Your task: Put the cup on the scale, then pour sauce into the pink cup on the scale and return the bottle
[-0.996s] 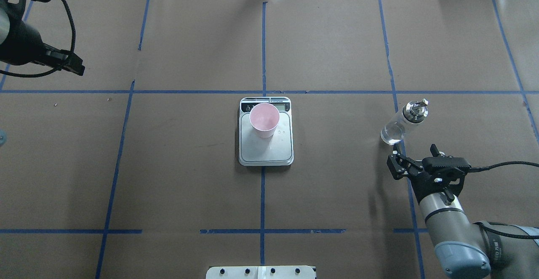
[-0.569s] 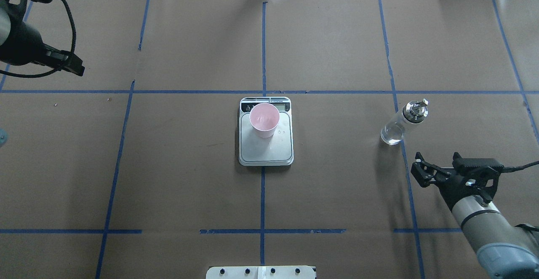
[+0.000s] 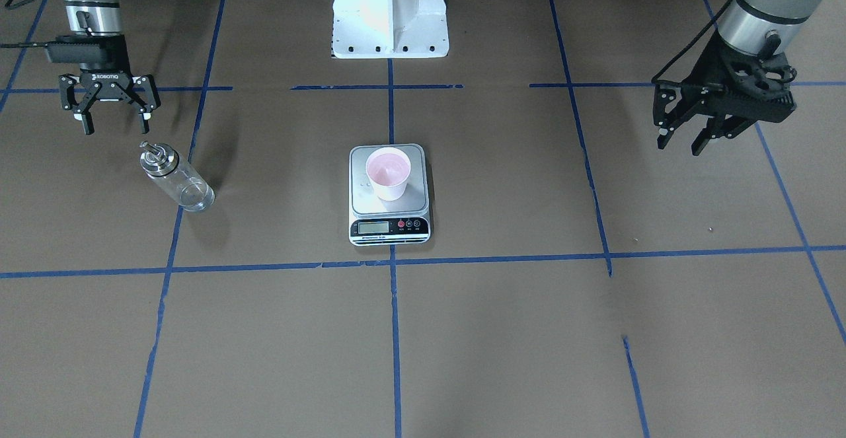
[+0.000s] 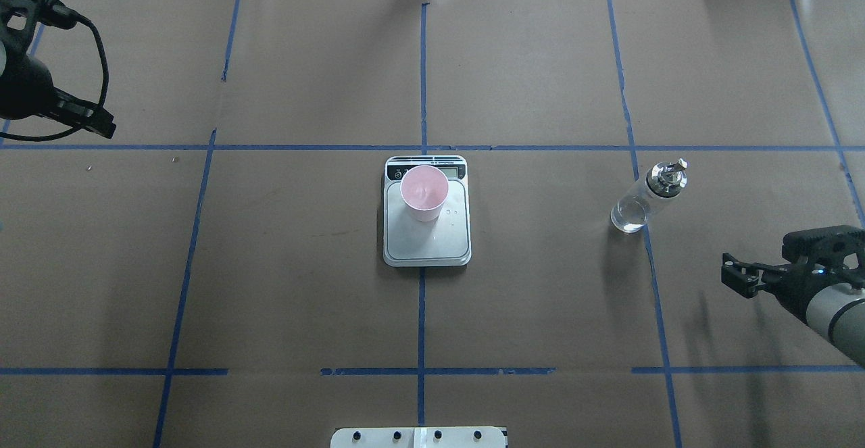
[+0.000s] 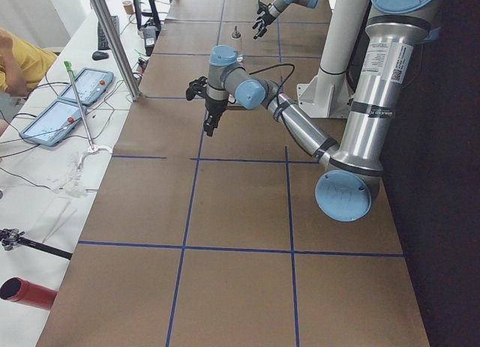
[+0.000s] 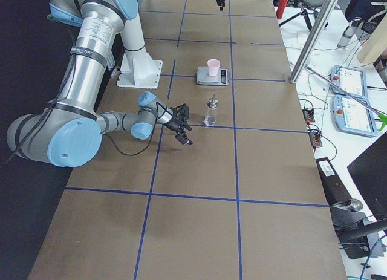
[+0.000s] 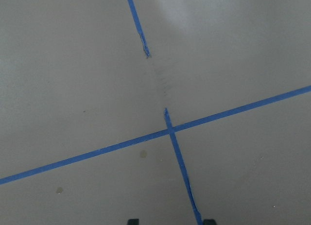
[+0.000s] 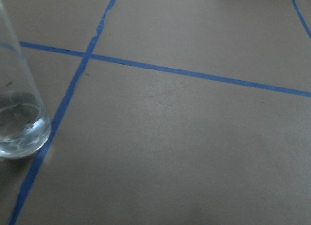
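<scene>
The pale pink cup (image 4: 424, 191) stands upright on the far part of the silver scale (image 4: 427, 242) at the table's middle; both also show in the front view, cup (image 3: 388, 172) and scale (image 3: 360, 195). The clear glass bottle (image 4: 647, 196) with its metal spout stands upright on a blue tape line to the right, also seen in the front view (image 3: 175, 179) and the right wrist view (image 8: 19, 123). My right gripper (image 3: 115, 121) is open and empty, apart from the bottle, on its near right side (image 4: 734, 276). My left gripper (image 3: 678, 146) is open and empty, far left (image 4: 101, 122).
Brown paper with blue tape grid lines covers the table. The white robot base (image 3: 390, 15) sits at the near middle edge. Benches with tablets (image 6: 351, 104) and cables run along the far side, with a metal post (image 6: 308, 44) by the table edge.
My right gripper has drawn back from the bottle, toward the table's right edge. The left arm has shifted slightly left. Cup, scale and bottle have not moved.
</scene>
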